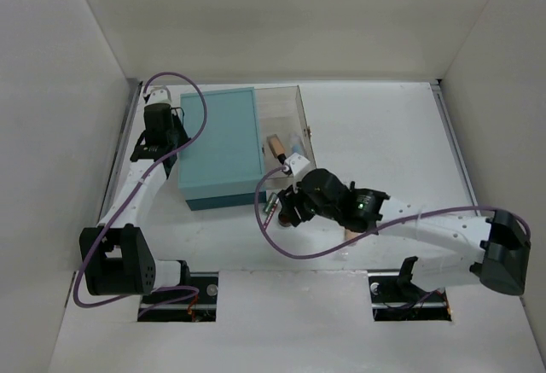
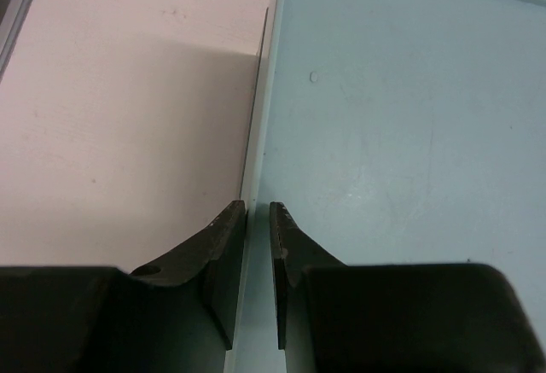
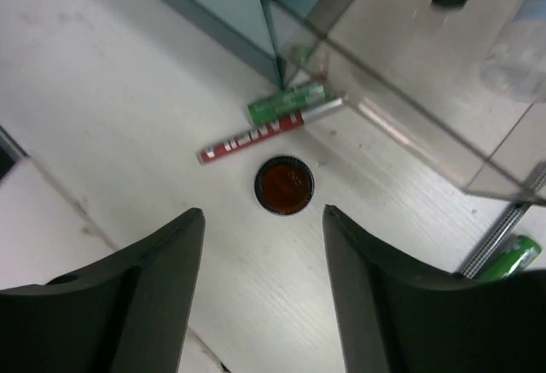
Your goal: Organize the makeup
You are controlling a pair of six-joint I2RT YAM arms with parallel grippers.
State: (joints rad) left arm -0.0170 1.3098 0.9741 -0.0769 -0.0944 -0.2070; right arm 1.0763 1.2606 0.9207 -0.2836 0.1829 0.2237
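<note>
My right gripper [image 3: 263, 212] is open and empty, hovering just above the table with a brown round pot [image 3: 284, 185] just beyond its fingertips. A red pencil [image 3: 252, 138] and a green pencil [image 3: 290, 100] lie beyond the pot against the clear drawer [image 3: 401, 91]. A green tube [image 3: 509, 256] lies at the right. A beige dark-capped bottle [image 1: 276, 146] lies in the drawer. A peach sponge [image 1: 350, 234] peeks from under the right arm. My left gripper [image 2: 258, 206] has its jaws nearly together over the left edge of the teal box [image 2: 401, 134], holding nothing I can see.
The teal box [image 1: 220, 147] stands at the left centre with its clear drawer [image 1: 290, 125] pulled out to the right. White walls enclose the table. The right arm [image 1: 409, 219] stretches across the near right of the table.
</note>
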